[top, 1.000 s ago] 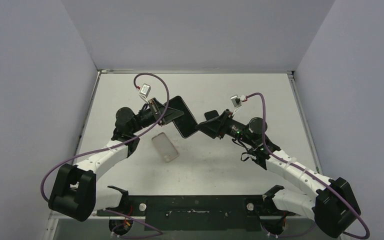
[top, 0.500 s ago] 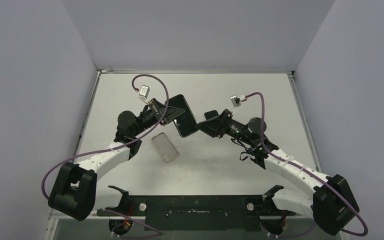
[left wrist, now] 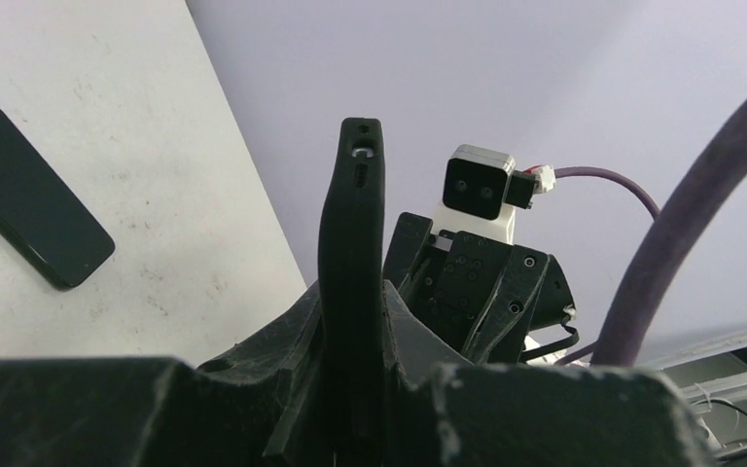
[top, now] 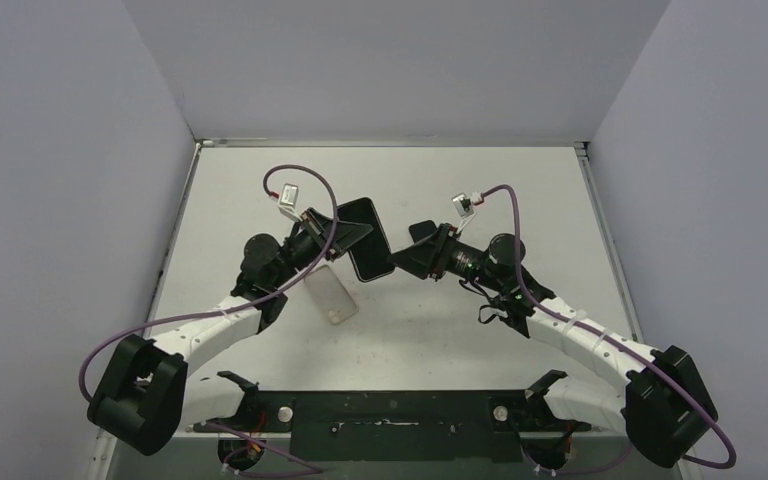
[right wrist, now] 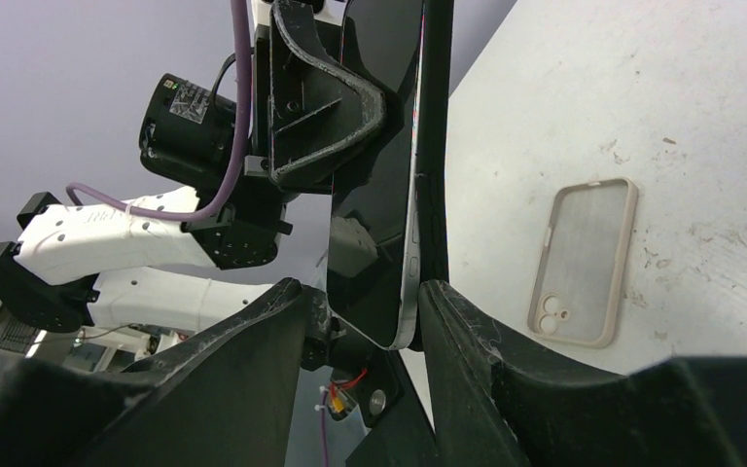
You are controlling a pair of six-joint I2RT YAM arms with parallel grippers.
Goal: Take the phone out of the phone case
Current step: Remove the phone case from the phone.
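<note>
Black case (left wrist: 350, 243), seen edge-on, with the glass-fronted phone (right wrist: 379, 175) against it. Both are held off the desk (right wrist: 642, 97) above its middle, clamped by the left tool (left wrist: 350, 306). Right tool (right wrist: 362, 289): its fingers straddle the phone's lower end; whether they press on it cannot be told. Clear case (right wrist: 584, 261) with a beige rim: flat on the desk, toward the near edge. How far the phone sits inside the black case is hidden.
</note>
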